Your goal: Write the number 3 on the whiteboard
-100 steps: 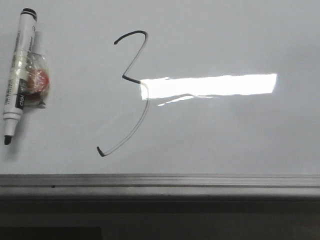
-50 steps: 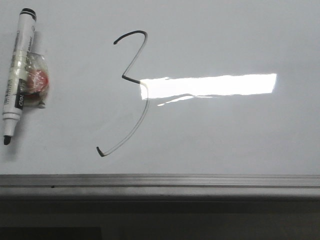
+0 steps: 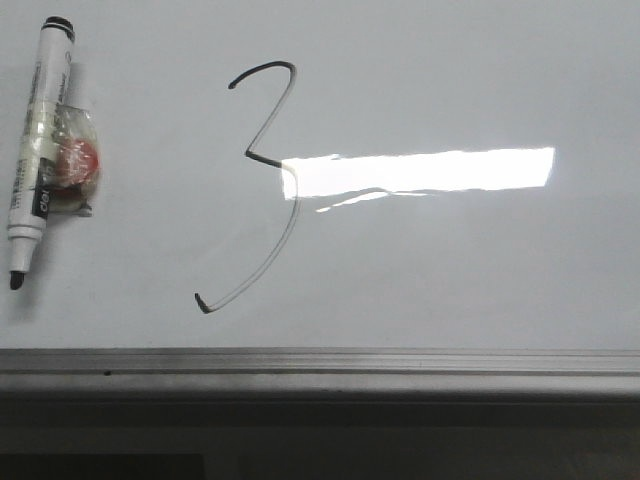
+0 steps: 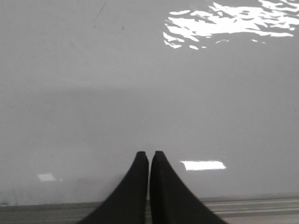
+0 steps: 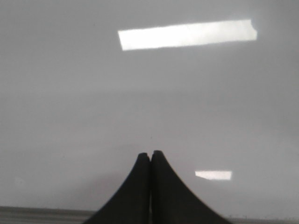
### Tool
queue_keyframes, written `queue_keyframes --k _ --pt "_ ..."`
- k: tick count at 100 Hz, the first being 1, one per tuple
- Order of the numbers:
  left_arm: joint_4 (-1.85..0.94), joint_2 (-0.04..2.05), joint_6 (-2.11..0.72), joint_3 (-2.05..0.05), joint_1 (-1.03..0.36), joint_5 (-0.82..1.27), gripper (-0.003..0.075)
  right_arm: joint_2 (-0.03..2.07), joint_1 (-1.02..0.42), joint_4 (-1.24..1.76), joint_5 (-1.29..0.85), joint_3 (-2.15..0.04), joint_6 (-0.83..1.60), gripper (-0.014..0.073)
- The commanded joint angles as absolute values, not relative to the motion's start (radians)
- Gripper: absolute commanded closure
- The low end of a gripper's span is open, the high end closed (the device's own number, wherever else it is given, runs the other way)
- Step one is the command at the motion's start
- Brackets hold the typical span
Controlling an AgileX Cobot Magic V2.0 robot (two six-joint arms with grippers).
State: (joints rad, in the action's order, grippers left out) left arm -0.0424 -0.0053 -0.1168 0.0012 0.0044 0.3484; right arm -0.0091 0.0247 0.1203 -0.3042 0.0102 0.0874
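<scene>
A thin black number 3 (image 3: 272, 170) is drawn on the whiteboard (image 3: 450, 260), left of its middle, with a fainter lower curve. A white marker (image 3: 38, 150) with a black uncapped tip lies on the board at the far left, with a red and clear lump taped to it. Neither gripper shows in the front view. My left gripper (image 4: 149, 155) is shut and empty above bare board near the rail. My right gripper (image 5: 150, 154) is shut and empty above bare board too.
A grey metal edge rail (image 3: 320, 362) runs along the board's near side, with a dark area below it. A bright rectangular light reflection (image 3: 420, 170) lies across the board beside the 3. The rail also shows in the left wrist view (image 4: 252, 205).
</scene>
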Motion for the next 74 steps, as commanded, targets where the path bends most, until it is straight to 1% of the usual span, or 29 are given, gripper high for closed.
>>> queue_keyframes --k 1,5,74 --pt "-0.052 -0.03 -0.108 0.039 0.007 0.28 0.0741 -0.014 0.03 0.124 -0.283 0.034 0.089 0.0645" --pt "-0.052 -0.03 -0.108 0.039 0.007 0.28 0.0741 -0.023 0.03 0.124 -0.318 0.034 0.089 0.0645" --pt "-0.052 -0.03 -0.108 0.039 0.007 0.28 0.0741 -0.025 0.03 0.122 -0.316 0.034 0.089 0.0645"
